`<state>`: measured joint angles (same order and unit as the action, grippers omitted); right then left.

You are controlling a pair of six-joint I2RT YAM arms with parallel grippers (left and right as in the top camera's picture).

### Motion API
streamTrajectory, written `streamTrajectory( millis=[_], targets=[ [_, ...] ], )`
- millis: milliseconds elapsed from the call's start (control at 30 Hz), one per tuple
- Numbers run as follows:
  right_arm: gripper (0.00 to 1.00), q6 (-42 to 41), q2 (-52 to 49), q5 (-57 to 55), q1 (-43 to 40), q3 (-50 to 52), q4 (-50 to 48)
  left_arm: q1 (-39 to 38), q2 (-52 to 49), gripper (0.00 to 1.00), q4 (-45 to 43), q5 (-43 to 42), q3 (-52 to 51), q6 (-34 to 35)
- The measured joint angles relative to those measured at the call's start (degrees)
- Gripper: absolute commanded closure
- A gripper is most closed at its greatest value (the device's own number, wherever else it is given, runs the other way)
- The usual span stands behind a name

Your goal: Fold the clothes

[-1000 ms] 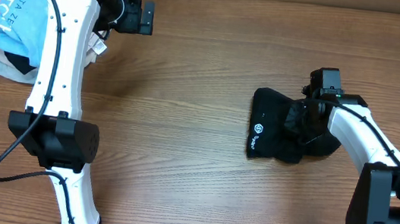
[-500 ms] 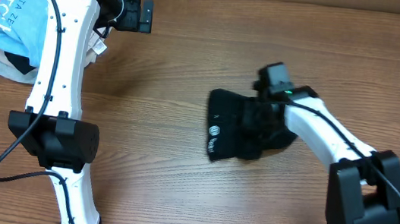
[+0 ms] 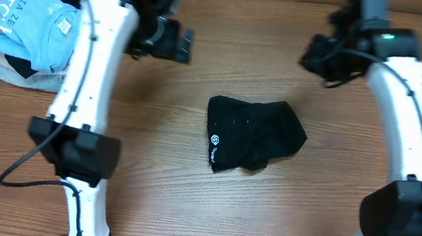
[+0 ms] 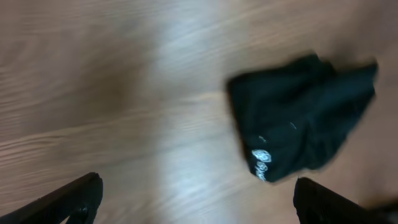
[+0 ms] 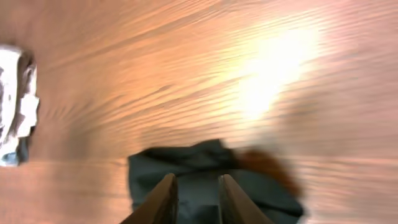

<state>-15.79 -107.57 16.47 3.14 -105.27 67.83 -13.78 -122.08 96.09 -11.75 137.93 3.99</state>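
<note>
Black shirt (image 3: 253, 135) bunched, table (image 3: 183, 211) centre; bare wood all round.

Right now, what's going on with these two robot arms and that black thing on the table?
They are meant to fold clothes. A black shirt lies bunched in the middle of the wooden table, its small white logo facing up. Neither arm touches it: the left gripper hangs wide open, and the right gripper is raised above the shirt, holding nothing. A light blue tee sits on a pile in the far left corner.
</note>
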Motion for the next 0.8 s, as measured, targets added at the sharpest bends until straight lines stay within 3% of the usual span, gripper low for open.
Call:
streamTrajectory(
  millis=[200, 400, 600, 800],
  targets=[
    [0.6, 3.15, -0.02, -0.17, -9.73, 0.02, 5.38, -14.73, -0.02, 0.0, -1.18, 2.01, -4.52, -1.09],
    [0.58, 5.53, -0.02, -0.17, -14.86, 0.04, 7.26, -24.48, 0.13, 0.0, -13.11, 3.48, -20.28, -1.66],
    [0.55, 6.51, -0.02, -0.17, -16.06, 0.07, 7.69, -28.83, 0.04, 0.0, -20.76, 4.04, -33.94, -9.64],
    [0.53, 6.82, -0.02, -0.17, -16.06, 0.07, 7.74, -29.94, 0.04, 0.0, -24.92, 4.98, -40.52, -16.98]
  ],
)
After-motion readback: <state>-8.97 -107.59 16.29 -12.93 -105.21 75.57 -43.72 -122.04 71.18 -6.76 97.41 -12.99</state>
